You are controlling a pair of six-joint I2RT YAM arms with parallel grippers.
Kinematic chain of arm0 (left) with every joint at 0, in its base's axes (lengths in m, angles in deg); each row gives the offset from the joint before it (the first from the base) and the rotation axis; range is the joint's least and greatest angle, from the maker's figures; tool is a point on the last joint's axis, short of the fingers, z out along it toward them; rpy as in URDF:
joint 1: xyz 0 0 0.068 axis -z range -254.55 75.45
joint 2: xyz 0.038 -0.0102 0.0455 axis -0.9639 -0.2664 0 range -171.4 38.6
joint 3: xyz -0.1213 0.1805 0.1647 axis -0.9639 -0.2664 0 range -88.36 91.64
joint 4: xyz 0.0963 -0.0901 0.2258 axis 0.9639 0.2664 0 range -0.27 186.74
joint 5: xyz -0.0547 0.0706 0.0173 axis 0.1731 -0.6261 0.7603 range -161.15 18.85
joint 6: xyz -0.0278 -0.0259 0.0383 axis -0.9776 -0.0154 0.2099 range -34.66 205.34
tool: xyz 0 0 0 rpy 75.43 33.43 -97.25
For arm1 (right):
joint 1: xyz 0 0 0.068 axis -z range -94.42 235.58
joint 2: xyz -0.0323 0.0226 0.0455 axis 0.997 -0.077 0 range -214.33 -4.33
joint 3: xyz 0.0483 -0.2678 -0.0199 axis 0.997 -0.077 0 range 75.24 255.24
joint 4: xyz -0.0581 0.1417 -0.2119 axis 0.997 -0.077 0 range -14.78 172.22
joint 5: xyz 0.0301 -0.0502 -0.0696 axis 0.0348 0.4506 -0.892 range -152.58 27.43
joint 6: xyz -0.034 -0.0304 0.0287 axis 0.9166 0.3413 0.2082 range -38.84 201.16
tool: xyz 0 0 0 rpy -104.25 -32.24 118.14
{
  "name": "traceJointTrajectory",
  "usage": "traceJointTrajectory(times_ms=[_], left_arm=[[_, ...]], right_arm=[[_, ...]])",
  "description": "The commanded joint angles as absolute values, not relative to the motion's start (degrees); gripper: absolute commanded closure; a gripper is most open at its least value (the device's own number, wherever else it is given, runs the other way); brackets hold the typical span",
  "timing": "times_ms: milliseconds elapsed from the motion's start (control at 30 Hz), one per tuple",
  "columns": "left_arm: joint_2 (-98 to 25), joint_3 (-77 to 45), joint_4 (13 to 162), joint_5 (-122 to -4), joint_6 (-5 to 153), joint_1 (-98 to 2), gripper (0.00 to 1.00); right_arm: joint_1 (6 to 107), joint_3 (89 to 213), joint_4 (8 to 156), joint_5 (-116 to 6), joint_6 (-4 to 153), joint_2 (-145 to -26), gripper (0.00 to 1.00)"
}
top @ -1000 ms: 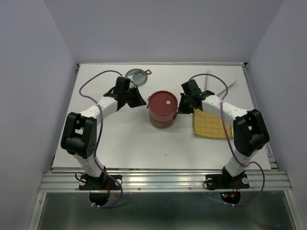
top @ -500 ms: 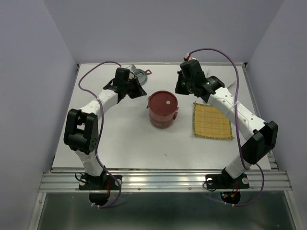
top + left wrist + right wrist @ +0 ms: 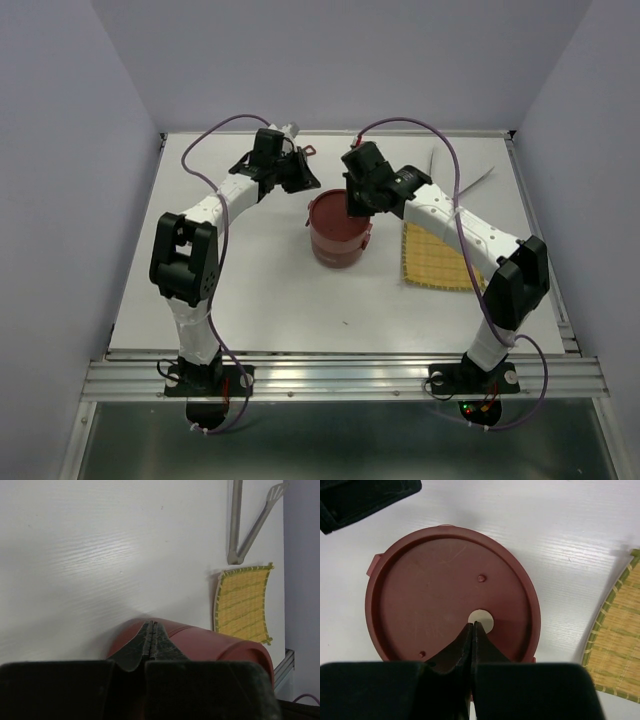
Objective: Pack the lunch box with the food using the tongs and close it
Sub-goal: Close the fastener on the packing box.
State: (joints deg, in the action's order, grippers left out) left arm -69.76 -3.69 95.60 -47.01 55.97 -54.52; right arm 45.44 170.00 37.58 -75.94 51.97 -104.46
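The dark-red lunch box point(image 3: 335, 245) stands mid-table with its flat red lid point(image 3: 435, 595) on. My right gripper point(image 3: 472, 625) hangs shut and empty just over the lid, its tips at the lid's pale centre dot point(image 3: 484, 617); from above the right gripper point(image 3: 352, 208) covers the lid's far right part. My left gripper point(image 3: 151, 625) is shut and empty beside the box's red wall point(image 3: 215, 647), and from above the left gripper point(image 3: 306, 184) sits at the box's far left. The silver tongs point(image 3: 239, 535) lie in a V beyond the mat. The food is out of view.
A yellow woven mat point(image 3: 440, 258) lies flat right of the box, also visible as the mat point(image 3: 243, 605) and the mat point(image 3: 615, 645) in the wrist views. The tongs point(image 3: 478, 180) rest near the table's back right corner. Purple cables arc above both arms.
Both arms have swung in toward the lunch box. The right gripper moved from beside the mat to over the lid. The left gripper moved back and rightward to the box's far left side.
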Motion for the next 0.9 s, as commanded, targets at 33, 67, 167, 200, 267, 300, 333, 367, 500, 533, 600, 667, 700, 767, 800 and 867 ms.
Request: traceJointTrajectory(times_ms=[33, 67, 167, 200, 267, 300, 333, 367, 500, 533, 600, 667, 700, 767, 800, 867], left_arm=[[-66.7, -4.8, 92.7, -42.9, 57.8, -53.0, 1.0], [-66.4, -5.1, 92.5, -42.6, 57.9, -52.8, 1.0], [-65.5, -7.0, 91.8, -42.0, 57.7, -52.9, 1.0], [-65.1, -7.7, 91.7, -41.7, 57.8, -52.9, 1.0], [-64.9, -8.3, 91.6, -41.2, 57.8, -52.9, 1.0], [-64.4, -9.1, 91.5, -41.0, 57.8, -52.8, 1.0], [-64.1, -9.6, 91.5, -40.7, 57.8, -52.8, 1.0], [-63.6, -10.6, 91.2, -40.7, 57.7, -52.8, 1.0], [-60.5, -13.6, 91.1, -40.9, 57.4, -52.8, 1.0], [-59.9, -14.2, 91.0, -40.8, 57.3, -52.7, 1.0], [-58.1, -16.1, 91.0, -41.0, 56.8, -52.6, 1.0], [-56.2, -17.9, 90.9, -41.3, 56.5, -52.5, 1.0], [-55.7, -18.6, 90.9, -41.4, 56.3, -52.5, 1.0], [-54.4, -20.0, 90.9, -41.9, 56.0, -52.5, 1.0], [-53.2, -21.5, 91.1, -42.9, 56.0, -52.5, 1.0], [-52.1, -23.0, 92.0, -44.6, 56.1, -52.6, 1.0]], right_arm=[[46.6, 171.7, 37.5, -80.5, 51.4, -104.1, 0.99], [46.6, 171.9, 37.6, -80.7, 51.3, -104.2, 0.99], [48.0, 172.4, 37.6, -80.2, 51.8, -105.4, 0.99], [48.0, 172.6, 37.6, -79.7, 52.0, -105.7, 0.99], [48.0, 172.9, 37.5, -79.7, 52.2, -107.2, 0.99], [48.0, 172.9, 37.4, -79.6, 52.1, -107.7, 0.99], [48.0, 173.0, 37.6, -79.4, 52.2, -108.4, 0.99], [48.0, 173.1, 37.7, -79.3, 52.2, -108.8, 0.99], [48.0, 174.1, 38.8, -77.6, 53.6, -110.1, 0.99], [48.0, 174.5, 38.9, -77.3, 53.7, -110.2, 0.99], [48.0, 175.4, 39.4, -76.5, 54.4, -110.8, 0.99], [48.0, 176.7, 39.6, -75.2, 54.8, -111.8, 0.99], [48.0, 177.0, 39.6, -74.9, 54.9, -112.3, 0.99], [48.0, 177.6, 39.7, -74.4, 55.3, -113.0, 0.99], [48.0, 178.0, 39.8, -74.5, 55.4, -113.7, 0.99], [48.0, 178.2, 39.8, -74.7, 55.7, -113.9, 0.99]])
